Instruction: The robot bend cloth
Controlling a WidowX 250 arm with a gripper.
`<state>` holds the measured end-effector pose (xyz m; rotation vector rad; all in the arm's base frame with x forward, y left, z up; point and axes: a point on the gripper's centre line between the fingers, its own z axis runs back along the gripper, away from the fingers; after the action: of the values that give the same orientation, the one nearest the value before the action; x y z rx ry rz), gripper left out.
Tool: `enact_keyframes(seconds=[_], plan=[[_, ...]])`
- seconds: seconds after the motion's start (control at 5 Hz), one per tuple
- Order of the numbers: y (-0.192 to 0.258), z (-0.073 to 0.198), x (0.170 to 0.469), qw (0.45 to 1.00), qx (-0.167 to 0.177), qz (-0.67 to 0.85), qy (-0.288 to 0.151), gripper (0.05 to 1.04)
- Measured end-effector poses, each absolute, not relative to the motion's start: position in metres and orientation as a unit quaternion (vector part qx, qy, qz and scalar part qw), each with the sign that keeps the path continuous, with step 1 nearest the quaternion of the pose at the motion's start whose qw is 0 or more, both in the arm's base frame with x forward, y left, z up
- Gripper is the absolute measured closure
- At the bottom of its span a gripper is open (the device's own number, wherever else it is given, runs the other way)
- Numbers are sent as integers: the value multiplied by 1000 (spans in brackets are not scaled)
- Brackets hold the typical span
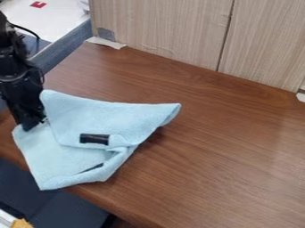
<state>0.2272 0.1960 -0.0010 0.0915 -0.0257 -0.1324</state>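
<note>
The black gripper (35, 124) hangs at the left side of the table, its tip down at the left part of the cloth. Light blue and partly folded over itself, the cloth (113, 119) lies near the table's left front edge. One corner points right, and its lower part bulges in a loose fold. A black patch shows on its upper layer. Whether any cloth is held between the fingertips is hidden.
A brown wooden table (220, 151) extends right of the cloth. Pale wood-grain panels (166, 31) rise along its back edge. Behind the arm is a grey ledge (65, 44); dark surfaces lie below the table's front left edge.
</note>
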Motion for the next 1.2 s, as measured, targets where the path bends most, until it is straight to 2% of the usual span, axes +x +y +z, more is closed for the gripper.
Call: enact_keyframes(seconds=[0.2,0.6,1.0,1.2], plan=[[187,14,235,994,60,-86,-11,1007],[118,72,275,977,93,-170,-87,1010],[37,77,282,949,83,-284,-114,1011],[14,65,275,931,92,-337,-110,1011]])
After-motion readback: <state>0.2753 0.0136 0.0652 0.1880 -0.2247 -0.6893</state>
